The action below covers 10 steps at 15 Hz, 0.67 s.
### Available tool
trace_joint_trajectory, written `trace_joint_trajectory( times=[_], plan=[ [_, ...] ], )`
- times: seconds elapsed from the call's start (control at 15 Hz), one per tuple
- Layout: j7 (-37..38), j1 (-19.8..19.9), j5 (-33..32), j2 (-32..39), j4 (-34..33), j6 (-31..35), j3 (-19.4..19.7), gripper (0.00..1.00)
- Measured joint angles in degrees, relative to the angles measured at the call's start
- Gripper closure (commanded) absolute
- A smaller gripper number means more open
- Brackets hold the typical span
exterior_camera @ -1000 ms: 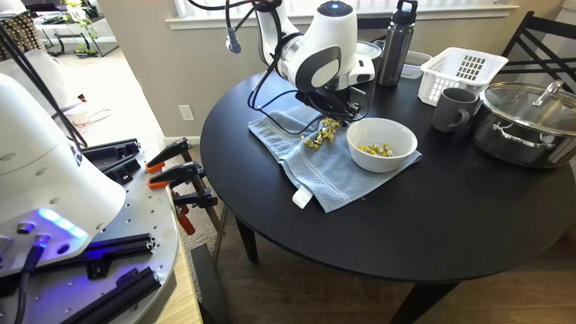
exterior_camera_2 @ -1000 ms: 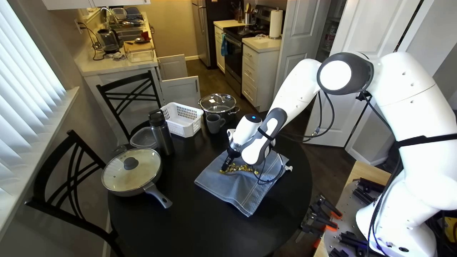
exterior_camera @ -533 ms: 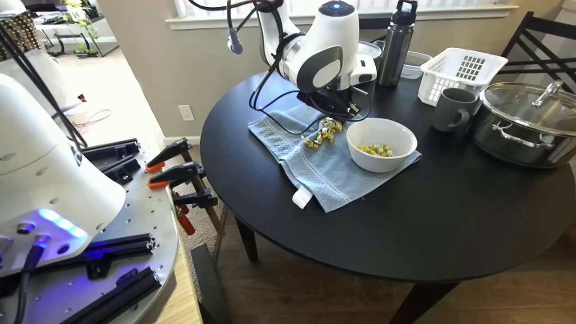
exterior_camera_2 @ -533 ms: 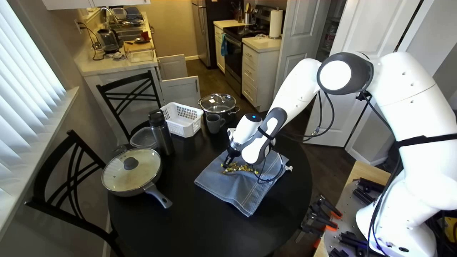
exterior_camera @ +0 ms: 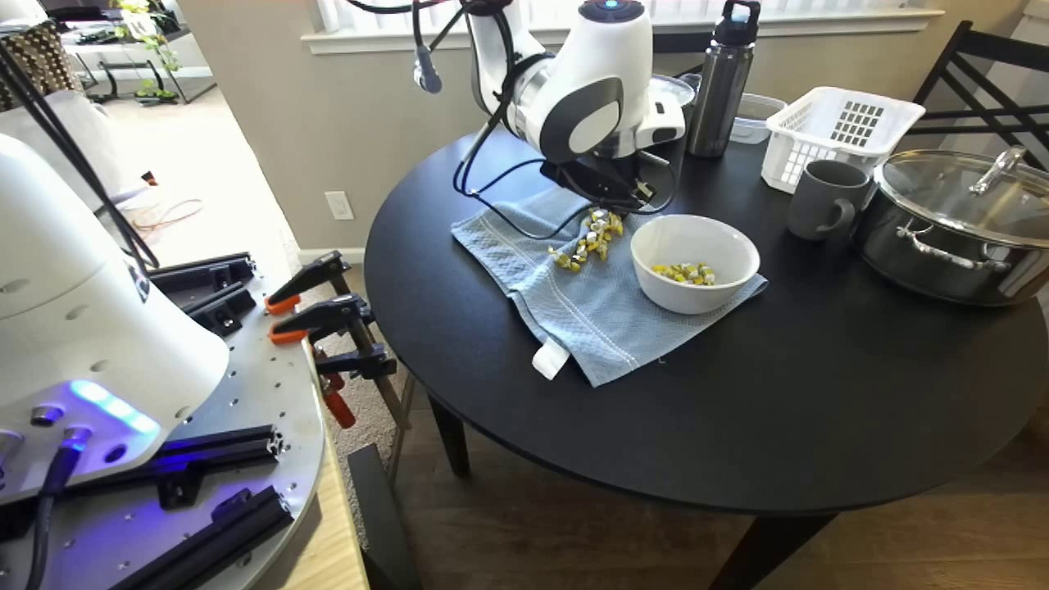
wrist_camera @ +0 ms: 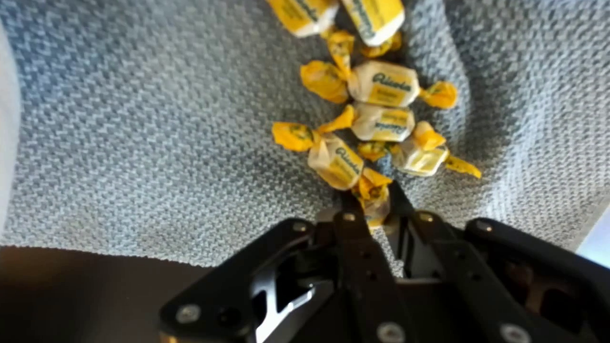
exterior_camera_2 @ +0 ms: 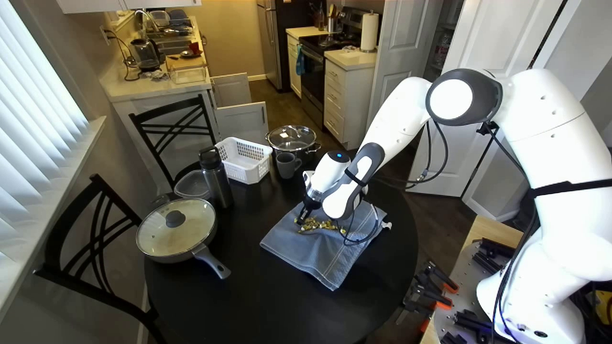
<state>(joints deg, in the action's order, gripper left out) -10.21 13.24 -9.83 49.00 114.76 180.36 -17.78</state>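
While loose candies (wrist_camera: pixel 383 85) lie in a ragged line on a rumpled towel (wrist_camera: pixel 157 157), a robot's end effector (wrist_camera: pixel 374 200) stands narrow, its jaws closed about a single candy (wrist_camera: pixel 377 208) at the end of that line. In the wrist view a yellow twist (wrist_camera: pixel 374 183) of wrapper sits just beside the grip, hard to assign to the held piece or its neighbor. Close by, a white bowl (exterior_camera: pixel 697 239) with more candies (exterior_camera: pixel 687 273) in it stands on the towel, atop a dark table (exterior_camera: pixel 819 393). The step in hand looks to be parting one candy from the rest: a slow, straight lift should serve best, since tangled twists could drag neighbors along. Whether towel is caught too cannot be told, so a brief early pause would be wise. A low sideways swing could bump the bowl.
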Motion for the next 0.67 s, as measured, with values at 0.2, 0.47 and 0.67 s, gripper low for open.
trace_joint_trajectory(
  times=[0.2, 0.47, 0.67],
  plan=[
    [-1.28, 0.75, -0.05, -1.46, 0.52, -0.31, -0.96, 0.96],
    [-3.02, 0.83, -0.12, -5.74, 2.46, -4.13, -1.14, 0.96],
    [-4.28, 0.77, -0.12, -10.38, 4.58, -8.19, -1.14, 0.96]
  ],
)
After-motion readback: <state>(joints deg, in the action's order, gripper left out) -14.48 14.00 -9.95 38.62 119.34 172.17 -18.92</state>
